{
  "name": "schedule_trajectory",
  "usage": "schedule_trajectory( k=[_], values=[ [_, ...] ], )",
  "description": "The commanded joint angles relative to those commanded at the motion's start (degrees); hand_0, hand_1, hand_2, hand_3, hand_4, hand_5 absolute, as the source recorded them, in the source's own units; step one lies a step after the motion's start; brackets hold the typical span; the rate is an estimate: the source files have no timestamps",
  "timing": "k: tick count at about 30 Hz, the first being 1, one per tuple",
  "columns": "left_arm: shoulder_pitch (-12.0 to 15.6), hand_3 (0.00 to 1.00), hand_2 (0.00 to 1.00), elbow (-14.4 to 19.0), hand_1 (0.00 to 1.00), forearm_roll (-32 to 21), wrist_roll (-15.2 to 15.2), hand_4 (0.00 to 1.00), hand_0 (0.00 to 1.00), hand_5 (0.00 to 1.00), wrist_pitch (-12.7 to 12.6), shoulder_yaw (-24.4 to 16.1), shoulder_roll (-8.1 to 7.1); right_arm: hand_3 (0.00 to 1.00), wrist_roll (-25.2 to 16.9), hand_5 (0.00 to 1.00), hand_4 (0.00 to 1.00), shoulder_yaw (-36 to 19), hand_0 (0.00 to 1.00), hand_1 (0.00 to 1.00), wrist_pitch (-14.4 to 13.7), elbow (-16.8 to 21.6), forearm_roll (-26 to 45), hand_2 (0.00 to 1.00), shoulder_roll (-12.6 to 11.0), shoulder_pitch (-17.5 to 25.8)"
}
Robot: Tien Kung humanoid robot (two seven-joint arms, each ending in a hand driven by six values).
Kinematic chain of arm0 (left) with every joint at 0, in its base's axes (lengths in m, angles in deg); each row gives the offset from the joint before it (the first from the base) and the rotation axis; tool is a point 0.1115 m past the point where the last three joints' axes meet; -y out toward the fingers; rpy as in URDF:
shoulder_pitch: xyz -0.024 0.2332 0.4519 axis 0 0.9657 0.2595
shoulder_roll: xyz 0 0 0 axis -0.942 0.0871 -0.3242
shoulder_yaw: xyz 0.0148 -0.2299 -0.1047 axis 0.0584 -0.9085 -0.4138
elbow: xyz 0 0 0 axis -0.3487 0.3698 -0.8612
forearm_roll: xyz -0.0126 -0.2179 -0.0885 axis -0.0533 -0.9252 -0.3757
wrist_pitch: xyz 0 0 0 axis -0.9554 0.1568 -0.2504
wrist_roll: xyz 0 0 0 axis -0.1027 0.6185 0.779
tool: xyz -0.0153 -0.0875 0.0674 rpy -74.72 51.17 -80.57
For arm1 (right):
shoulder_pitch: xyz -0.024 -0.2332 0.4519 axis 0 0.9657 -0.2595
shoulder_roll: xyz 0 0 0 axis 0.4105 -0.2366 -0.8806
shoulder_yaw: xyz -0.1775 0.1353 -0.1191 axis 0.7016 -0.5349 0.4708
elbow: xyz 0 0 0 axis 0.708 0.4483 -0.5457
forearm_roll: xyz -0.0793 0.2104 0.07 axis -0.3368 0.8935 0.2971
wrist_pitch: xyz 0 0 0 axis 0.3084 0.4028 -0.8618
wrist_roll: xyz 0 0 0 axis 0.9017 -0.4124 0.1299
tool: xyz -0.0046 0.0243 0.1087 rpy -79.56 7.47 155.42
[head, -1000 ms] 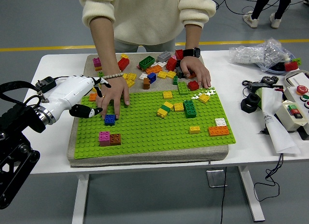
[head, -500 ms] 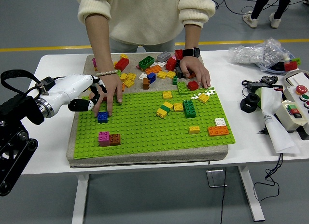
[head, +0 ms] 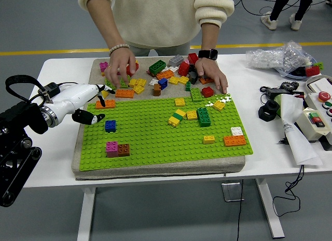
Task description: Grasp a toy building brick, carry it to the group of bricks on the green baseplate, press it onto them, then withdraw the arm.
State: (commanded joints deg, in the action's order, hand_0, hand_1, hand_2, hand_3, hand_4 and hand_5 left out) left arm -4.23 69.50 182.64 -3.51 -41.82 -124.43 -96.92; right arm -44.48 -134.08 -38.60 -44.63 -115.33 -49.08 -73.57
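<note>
The green baseplate (head: 155, 137) lies on a grey mat. A blue brick (head: 110, 125) sits on its left part, and a pink brick (head: 112, 147) joined to a brown brick (head: 123, 149) sits nearer the front. My left hand (head: 93, 103) hovers at the plate's left edge, white with black fingertips, open and holding nothing, just left of the blue brick. A person's hand (head: 120, 64) rests on loose bricks at the back left. The person's other hand (head: 210, 77) rests on the pile of bricks (head: 174, 72) at the back. My right hand is out of view.
Yellow, green and orange bricks (head: 199, 116) dot the plate's right half, with an orange and white pair (head: 234, 138) near its right edge. A control box (head: 319, 119), white paper (head: 295, 132), black parts and a plastic bag (head: 277, 56) fill the table's right side.
The person's hand left the blue brick on the plate and pulled back to the loose bricks at the back. My left hand drew slightly left and stays empty.
</note>
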Motion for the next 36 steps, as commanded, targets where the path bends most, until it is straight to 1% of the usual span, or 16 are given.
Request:
schedule_trajectory(
  k=[1, 2, 7, 8, 11, 13, 14, 19, 20, 21, 25, 26, 29, 32, 33, 36],
  values=[
    [-0.3, 0.805, 0.555, -0.3, 0.753, 0.0, 0.0, 0.711, 0.692, 0.002, 0.0, -0.1, -0.01, 0.737, 0.1, 0.683, 0.998, 0.0, 0.761, 0.676, 0.0, 0.0, 0.0, 0.718, 0.0, 0.0],
    [-0.5, 0.805, 0.555, -0.5, 0.755, 0.0, 0.0, 0.733, 0.695, 0.002, 0.0, -0.1, -0.02, 0.737, 0.1, 0.683, 0.998, 0.0, 0.761, 0.676, 0.1, 0.0, 0.0, 0.718, -0.1, 0.1],
    [-1.5, 0.805, 0.555, -2.2, 0.755, 0.0, 0.4, 0.733, 0.695, 0.002, 0.6, 0.6, -0.18, 0.737, 0.1, 0.683, 0.998, -0.1, 0.761, 0.676, 0.0, 0.0, 0.1, 0.718, -0.2, 0.1],
    [-1.8, 0.807, 0.567, -2.5, 0.766, 0.0, 0.6, 0.793, 0.750, 0.002, 1.1, 1.1, -0.14, 0.737, 0.1, 0.683, 0.998, -0.1, 0.761, 0.676, 0.0, 0.0, 0.0, 0.718, -0.2, -0.1],
    [-2.4, 0.807, 0.567, -3.4, 0.766, 0.0, 0.8, 0.793, 0.750, 0.002, 1.6, 2.1, -0.01, 0.737, 0.0, 0.683, 0.998, -0.1, 0.761, 0.676, 0.0, 0.0, 0.1, 0.718, -0.1, -0.2],
    [-3.2, 0.807, 0.567, -5.0, 0.766, -0.2, 1.1, 0.793, 0.750, 0.002, 1.7, 3.7, 0.11, 0.737, 0.0, 0.683, 0.998, -0.1, 0.761, 0.676, 0.0, 0.0, 0.0, 0.718, -0.1, -0.3],
    [-3.5, 0.824, 0.608, -5.8, 0.786, -0.3, 1.3, 0.838, 0.777, 0.002, 1.6, 4.4, 0.17, 0.737, 0.0, 0.683, 0.998, -0.1, 0.761, 0.676, 0.0, 0.0, 0.0, 0.718, -0.1, -0.3],
    [-5.4, 0.824, 0.608, -9.4, 0.786, -0.8, 1.9, 0.838, 0.777, 0.002, 1.0, 6.7, 0.90, 0.737, 0.0, 0.683, 0.998, -0.1, 0.761, 0.676, 0.0, 0.0, -0.1, 0.718, -0.2, -0.4],
    [-5.7, 0.845, 0.698, -9.9, 0.825, -0.8, 2.0, 0.899, 0.808, 0.002, 0.9, 6.9, 1.01, 0.737, 0.1, 0.683, 0.998, -0.1, 0.761, 0.676, 0.0, 0.0, -0.1, 0.718, -0.2, -0.4],
    [-6.3, 0.845, 0.698, -10.8, 0.825, -0.8, 2.2, 0.899, 0.808, 0.002, 0.7, 7.3, 1.21, 0.737, 0.0, 0.683, 0.998, -0.1, 0.761, 0.676, 0.0, 0.0, -0.1, 0.718, -0.2, -0.4],
    [-7.5, 0.845, 0.698, -12.6, 0.825, -0.6, 2.4, 0.899, 0.808, 0.002, 0.1, 7.8, 1.68, 0.737, 0.1, 0.683, 0.998, -0.1, 0.761, 0.676, 0.1, 0.0, -0.2, 0.718, -0.2, -0.5],
    [-8.0, 0.862, 0.755, -13.5, 0.867, -0.5, 2.5, 0.921, 0.842, 0.005, 0.0, 8.1, 1.87, 0.737, 0.1, 0.683, 0.998, -0.1, 0.761, 0.676, 0.1, 0.0, -0.2, 0.718, -0.2, -0.5],
    [-8.9, 0.862, 0.755, -15.0, 0.867, -0.1, 2.6, 0.921, 0.842, 0.005, -0.3, 8.7, 2.05, 0.737, 0.1, 0.683, 0.998, -0.1, 0.761, 0.676, 0.2, 0.0, -0.4, 0.718, -0.3, -0.5],
    [-9.1, 0.853, 0.745, -15.4, 0.865, 0.0, 2.7, 0.912, 0.849, 0.002, -0.3, 8.9, 2.12, 0.737, 0.1, 0.683, 0.998, -0.1, 0.761, 0.676, 0.2, 0.0, -0.5, 0.718, -0.3, -0.5],
    [-9.7, 0.853, 0.745, -16.7, 0.865, 0.0, 2.8, 0.912, 0.849, 0.002, -0.2, 9.4, 2.28, 0.737, 0.0, 0.683, 0.998, -0.1, 0.761, 0.676, 0.2, 0.0, -0.6, 0.718, -0.3, -0.5],
    [-10.4, 0.853, 0.745, -18.9, 0.865, 0.0, 2.8, 0.912, 0.849, 0.002, 0.2, 9.8, 2.67, 0.737, 0.0, 0.683, 0.998, -0.1, 0.761, 0.676, 0.2, 0.0, -0.8, 0.718, -0.3, -0.6]
  ],
)
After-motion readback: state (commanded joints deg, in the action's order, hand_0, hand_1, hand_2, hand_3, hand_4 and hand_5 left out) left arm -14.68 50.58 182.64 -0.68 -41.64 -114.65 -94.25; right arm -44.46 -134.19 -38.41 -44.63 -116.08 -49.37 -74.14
